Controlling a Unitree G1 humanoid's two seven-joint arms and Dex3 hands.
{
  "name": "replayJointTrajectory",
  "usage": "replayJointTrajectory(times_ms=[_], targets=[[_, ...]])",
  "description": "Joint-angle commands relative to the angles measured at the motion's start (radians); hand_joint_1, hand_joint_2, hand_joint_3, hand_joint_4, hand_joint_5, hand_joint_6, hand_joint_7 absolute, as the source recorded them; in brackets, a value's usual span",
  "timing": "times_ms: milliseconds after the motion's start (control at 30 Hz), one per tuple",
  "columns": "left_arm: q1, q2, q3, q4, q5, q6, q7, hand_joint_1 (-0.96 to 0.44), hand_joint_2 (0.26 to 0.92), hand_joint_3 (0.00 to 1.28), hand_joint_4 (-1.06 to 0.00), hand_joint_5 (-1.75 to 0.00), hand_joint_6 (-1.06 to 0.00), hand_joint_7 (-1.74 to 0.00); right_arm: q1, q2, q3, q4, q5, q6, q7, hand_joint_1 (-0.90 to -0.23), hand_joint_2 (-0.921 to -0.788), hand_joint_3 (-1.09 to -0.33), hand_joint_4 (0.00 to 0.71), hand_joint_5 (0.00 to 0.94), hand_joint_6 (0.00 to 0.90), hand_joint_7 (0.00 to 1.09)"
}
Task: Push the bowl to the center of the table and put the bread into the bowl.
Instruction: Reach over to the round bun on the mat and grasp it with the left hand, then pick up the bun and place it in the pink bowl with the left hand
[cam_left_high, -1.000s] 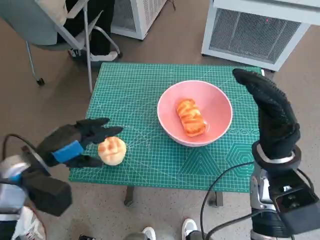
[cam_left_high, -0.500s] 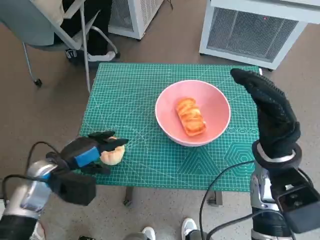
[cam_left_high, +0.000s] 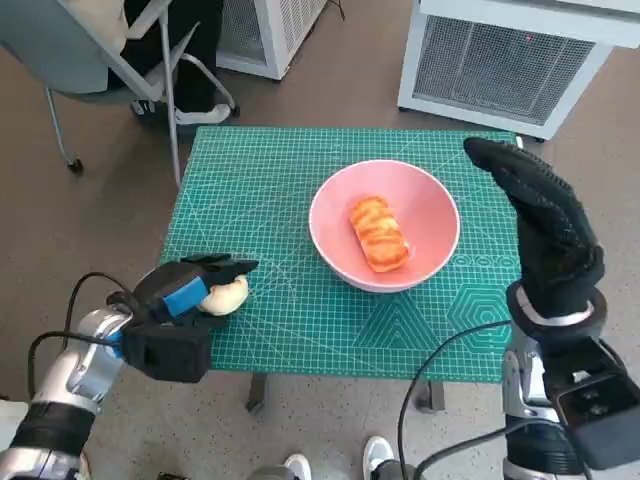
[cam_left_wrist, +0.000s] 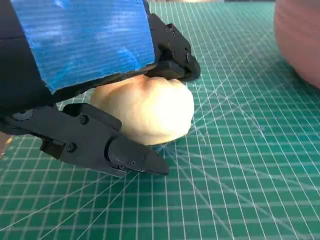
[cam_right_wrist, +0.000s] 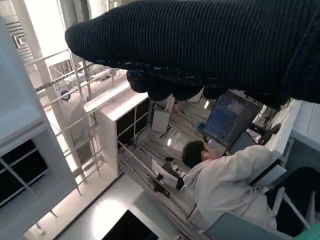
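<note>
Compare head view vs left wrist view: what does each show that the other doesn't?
Head only: the twisted bread lying inside the pink bowl, the whole green mat, the right hand raised beside the bowl, holding nothing, and a chair.

Left wrist only: close up, the black fingers closing above and below the round bun, which sits on the mat.

Both: the left hand, the bun, the mat, part of the bowl.

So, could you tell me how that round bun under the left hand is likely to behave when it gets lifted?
The round bun looks soft and puffy, so it probably dents under a firm squeeze. Its domed shape suggests it could roll if nudged on the flat green mat. It seems light for its size, and the left hand with fingers on both sides should carry it easily.
</note>
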Motion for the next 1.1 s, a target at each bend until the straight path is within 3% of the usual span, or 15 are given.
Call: replayJointTrajectory(times_ms=[33,400,700,867,1100], targets=[[0.020,0.012,-0.010,-0.013,-0.001,-0.006,-0.017,-0.01,0.920,0.18,-0.56,-1.27,-0.49,-1.24,0.014,-0.009,-0.003,0.008,0.004,0.006,0.011,-0.600,-0.921,-0.775,0.280,0.000,-0.001,0.64],[0.019,0.032,0.082,-0.204,-0.139,-0.012,-0.079,0.00,0.921,0.19,-0.51,-1.35,-0.52,-1.29,0.009,-0.007,-0.006,0.020,-0.003,-0.003,0.009,-0.600,-0.921,-0.775,0.278,0.000,-0.001,0.64],[-0.059,-0.008,0.144,-0.409,-0.214,0.065,-0.112,0.00,0.921,0.17,-0.52,-1.34,-0.55,-1.25,0.002,-0.009,-0.008,0.023,-0.003,-0.004,0.010,-0.600,-0.921,-0.775,0.278,0.000,-0.001,0.64],[-0.164,-0.076,0.135,-0.448,-0.200,0.083,-0.072,0.00,0.921,0.13,-0.57,-1.29,-0.60,-1.20,-0.003,-0.009,-0.008,0.028,0.000,-0.003,0.011,-0.601,-0.921,-0.775,0.278,0.000,-0.001,0.64],[-0.325,-0.200,0.063,-0.366,-0.123,0.047,0.008,0.00,0.921,0.11,-0.60,-1.23,-0.61,-1.21,-0.010,-0.008,-0.009,0.044,-0.004,-0.012,0.011,-0.599,-0.921,-0.774,0.277,0.000,-0.001,0.64]])
